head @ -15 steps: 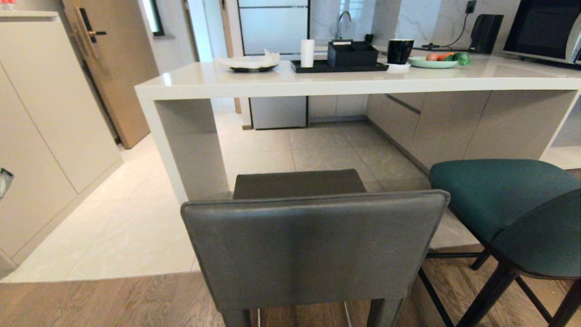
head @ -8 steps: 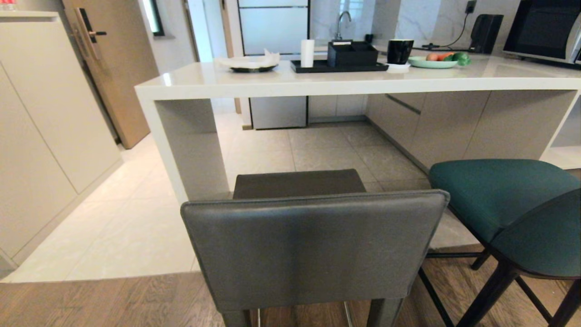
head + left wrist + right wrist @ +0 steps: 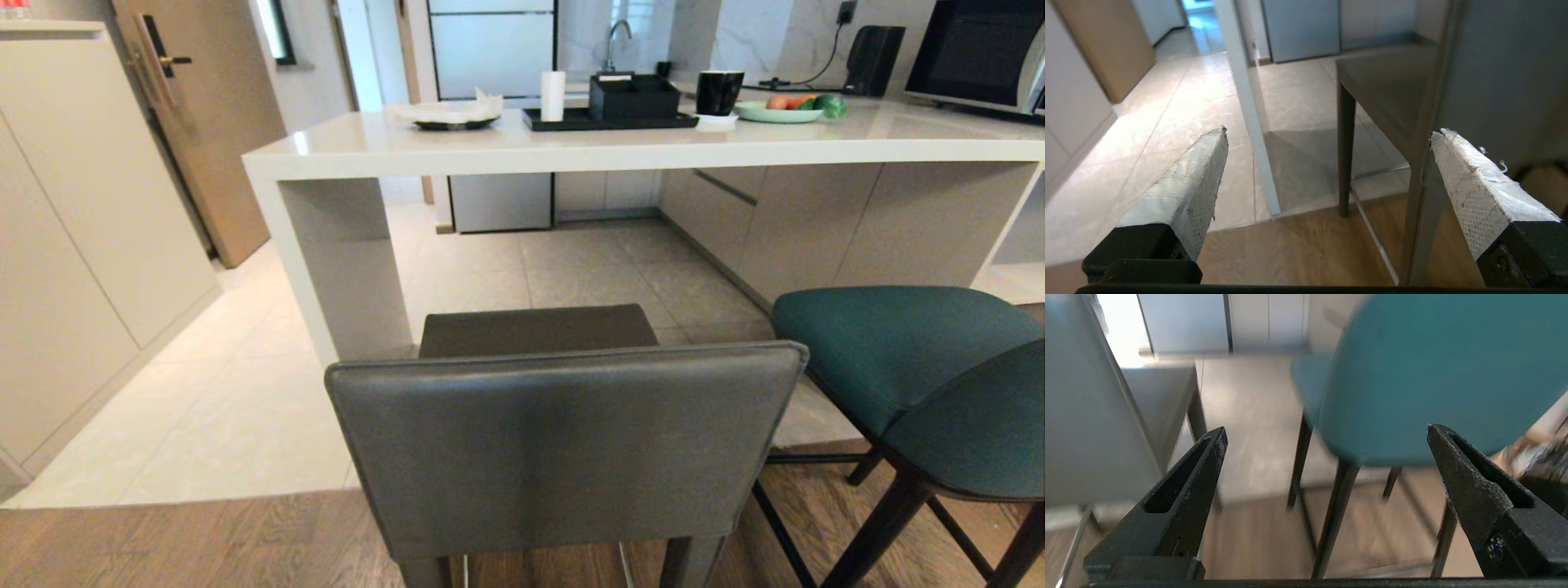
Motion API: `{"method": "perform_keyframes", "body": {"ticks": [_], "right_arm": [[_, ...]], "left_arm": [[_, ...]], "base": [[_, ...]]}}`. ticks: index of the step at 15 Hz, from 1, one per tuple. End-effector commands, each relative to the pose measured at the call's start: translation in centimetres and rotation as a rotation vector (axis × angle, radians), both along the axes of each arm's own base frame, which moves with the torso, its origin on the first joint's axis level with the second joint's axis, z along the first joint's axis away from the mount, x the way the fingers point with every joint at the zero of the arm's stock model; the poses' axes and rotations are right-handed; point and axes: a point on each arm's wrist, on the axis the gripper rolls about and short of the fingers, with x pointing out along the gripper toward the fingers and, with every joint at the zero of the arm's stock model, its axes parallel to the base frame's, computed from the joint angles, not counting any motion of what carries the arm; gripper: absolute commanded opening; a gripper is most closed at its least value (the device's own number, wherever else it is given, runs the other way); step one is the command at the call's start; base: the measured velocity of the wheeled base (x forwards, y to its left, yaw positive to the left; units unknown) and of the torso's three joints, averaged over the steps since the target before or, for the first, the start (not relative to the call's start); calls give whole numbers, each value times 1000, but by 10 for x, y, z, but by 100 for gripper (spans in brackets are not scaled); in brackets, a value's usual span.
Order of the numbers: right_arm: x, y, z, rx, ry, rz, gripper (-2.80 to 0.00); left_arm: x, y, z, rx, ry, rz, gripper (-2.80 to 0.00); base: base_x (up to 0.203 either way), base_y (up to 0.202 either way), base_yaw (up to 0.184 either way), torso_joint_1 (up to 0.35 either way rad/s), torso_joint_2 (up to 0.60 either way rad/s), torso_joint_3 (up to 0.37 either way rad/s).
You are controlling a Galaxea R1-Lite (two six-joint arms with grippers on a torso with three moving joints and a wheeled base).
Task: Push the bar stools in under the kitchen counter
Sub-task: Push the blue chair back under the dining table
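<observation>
- I read the left gripper [image 3: 1327,134] with its fingers spread as wide as they go and nothing between them; the wrapped fingertips [image 3: 1208,155] frame open floor and a stool leg.
- The right gripper [image 3: 1327,433] stands equally wide and holds nothing.
- Neither arm appears in the head view; both hang low, level with the lower part of the stool backs.
- The grey stool [image 3: 563,441] stands directly in front of me, square back toward me, seat reaching toward the bench [image 3: 637,147]. From the left fingers, its back panel and near legs lie just beside and slightly ahead, on the inner side.
- The teal stool [image 3: 922,367] stands to the right of the grey one, angled, with its shell back nearest me. From the right fingers it lies ahead, apart from them.
- Both stools stand short of the bench edge; neither seat is under the slab yet.
- Judgement: the push axis runs straight ahead, from the stool back toward the bench. The left arm is nearer the grey stool, the right arm nearer the teal one.
- Judgement: the fingers need not rise before any push.
</observation>
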Motion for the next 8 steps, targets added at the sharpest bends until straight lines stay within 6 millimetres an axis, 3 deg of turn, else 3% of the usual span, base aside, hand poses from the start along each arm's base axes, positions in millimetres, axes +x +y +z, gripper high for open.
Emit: {"method": "perform_keyframes", "body": {"ticks": [1,2,4,8], "right_arm": [[10,0,-23,12,64,5,0],[16,0,-34,7,66,18,0],[20,2,-37,-8,9,115,0],[21,3,-45,85,67,142,0]], "left_arm": [[3,1,-11,-39,33,32,0],[3,1,-12,-48,34,36,0],[3,1,-12,-73,41,36,0],[2,3,-14,-137,101,132,0]], "base": [[0,0,0,0,0,0],[0,0,0,0,0,0],[0,0,0,0,0,0],[0,0,0,0,0,0]]}}
